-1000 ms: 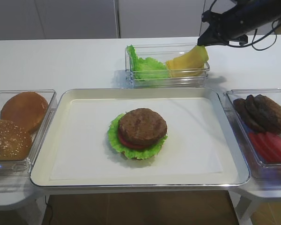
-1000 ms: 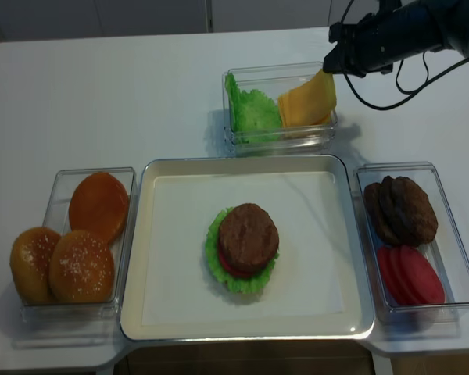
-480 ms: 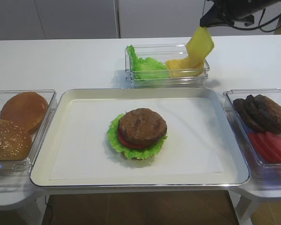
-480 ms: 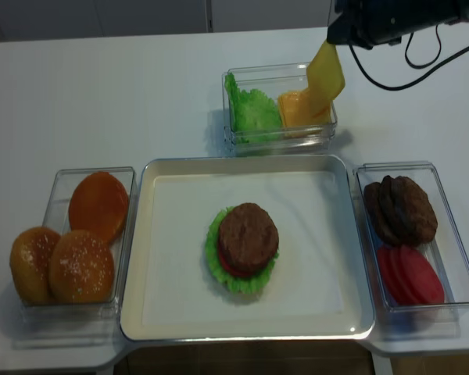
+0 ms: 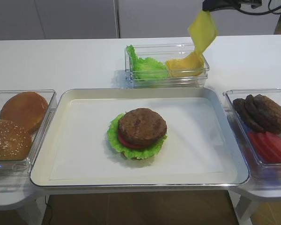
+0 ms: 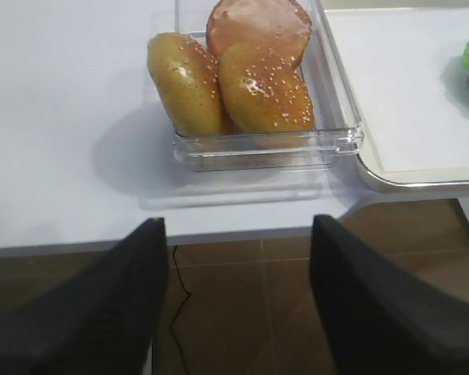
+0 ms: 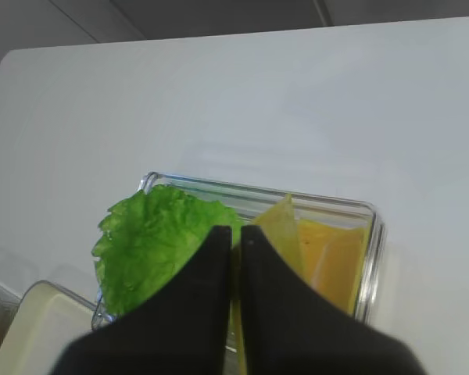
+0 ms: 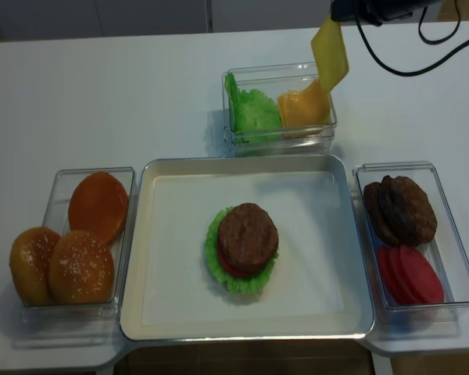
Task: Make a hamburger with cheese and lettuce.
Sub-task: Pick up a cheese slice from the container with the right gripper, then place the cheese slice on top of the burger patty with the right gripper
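Observation:
The hamburger (image 5: 139,132) (image 8: 245,246), a patty on tomato and a green leaf, sits mid-tray. My right gripper (image 5: 214,4) (image 8: 350,9) (image 7: 236,231) is shut on the top corner of a yellow cheese slice (image 5: 202,30) (image 8: 329,53) (image 7: 280,228). The slice hangs in the air above the clear container (image 5: 166,80) (image 8: 279,142), its lower end close to the cheese stack (image 5: 183,65) (image 7: 336,262). Lettuce (image 5: 145,65) (image 8: 251,109) (image 7: 152,242) fills the container's left half. My left gripper (image 6: 236,222) is open and empty, off the table's front edge near the buns.
The metal tray (image 5: 140,181) (image 8: 246,332) takes up the middle. A clear bin of buns (image 5: 18,126) (image 8: 74,246) (image 6: 246,78) stands to its left. A bin with brown patties (image 5: 264,112) (image 8: 399,209) and tomato slices (image 5: 271,145) (image 8: 410,275) stands to its right.
My right gripper has risen, pulling the cheese slice up from the container until it hangs nearly free above it. The left gripper's earlier pose is not shown.

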Robot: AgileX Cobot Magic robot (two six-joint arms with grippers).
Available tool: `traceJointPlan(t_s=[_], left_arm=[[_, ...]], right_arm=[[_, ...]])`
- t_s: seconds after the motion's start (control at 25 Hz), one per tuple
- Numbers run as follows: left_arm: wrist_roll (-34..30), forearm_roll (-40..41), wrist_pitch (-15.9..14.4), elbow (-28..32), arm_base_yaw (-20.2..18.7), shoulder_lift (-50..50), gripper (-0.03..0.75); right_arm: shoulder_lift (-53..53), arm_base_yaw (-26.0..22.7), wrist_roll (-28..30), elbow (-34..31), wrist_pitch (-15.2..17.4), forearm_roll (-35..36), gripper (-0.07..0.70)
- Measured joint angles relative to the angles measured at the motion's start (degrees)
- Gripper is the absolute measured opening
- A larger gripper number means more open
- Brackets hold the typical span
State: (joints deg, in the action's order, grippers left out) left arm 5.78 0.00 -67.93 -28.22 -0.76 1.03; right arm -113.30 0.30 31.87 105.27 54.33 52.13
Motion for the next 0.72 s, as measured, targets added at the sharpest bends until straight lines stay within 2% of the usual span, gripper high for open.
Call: traceJointPlan(t_s=[0.52, 0.72], left_arm=[[0.0, 0.0, 0.0, 0.0, 0.0, 0.0, 0.433], [0.0, 0.0, 0.0, 0.0, 0.0, 0.0, 0.433]], right_arm=[[10.6, 0.1, -3.2, 0.0, 7.6, -2.1, 0.045], [16.5, 1.2, -5.4, -3.5, 7.9, -3.3, 0.045]])
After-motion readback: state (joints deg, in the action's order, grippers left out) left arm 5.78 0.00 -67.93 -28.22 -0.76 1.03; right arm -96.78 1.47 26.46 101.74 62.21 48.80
